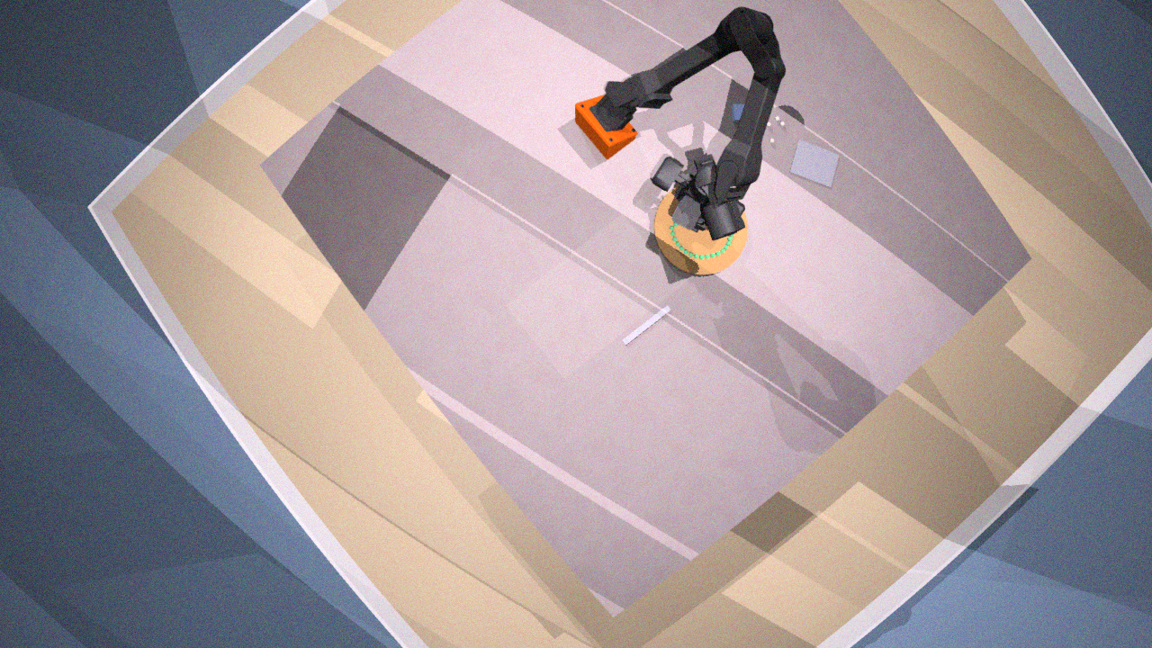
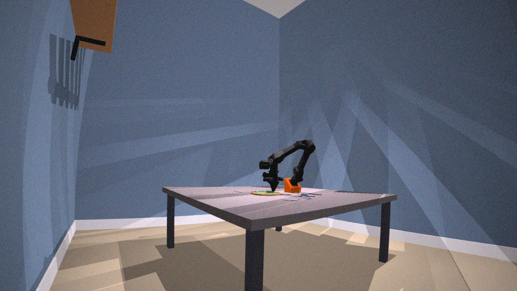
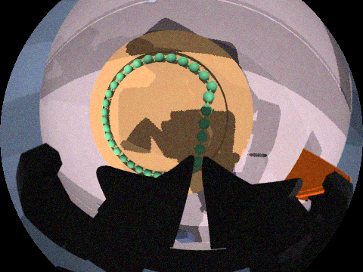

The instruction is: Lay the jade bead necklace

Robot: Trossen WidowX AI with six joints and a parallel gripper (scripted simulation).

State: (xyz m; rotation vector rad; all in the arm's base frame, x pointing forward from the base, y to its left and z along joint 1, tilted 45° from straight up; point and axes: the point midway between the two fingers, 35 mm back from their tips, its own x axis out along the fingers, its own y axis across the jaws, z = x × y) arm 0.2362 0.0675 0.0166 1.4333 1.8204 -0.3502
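The round wooden bead board (image 1: 708,268) (image 2: 265,194) (image 3: 96,109) lies on the table. The jade necklace (image 1: 702,256) (image 3: 159,57) lies on it as a loop of green beads. In the wrist view its left side follows the groove closely, while its right side runs inward of the bare groove (image 3: 227,109) toward my fingertips. My gripper (image 2: 273,190) (image 3: 198,160) is low over the board, shut on the necklace, with a bead showing between the tips. The beads behind the fingers are hidden, and the arm covers part of the board in the top view.
The orange arm base (image 1: 607,135) (image 2: 292,186) (image 3: 314,174) stands beside the board. A blue block (image 1: 737,112) (image 3: 185,236), several small white beads (image 1: 779,122) and a pale square plate (image 1: 814,163) lie on one side. A white strip (image 1: 645,325) lies on the other.
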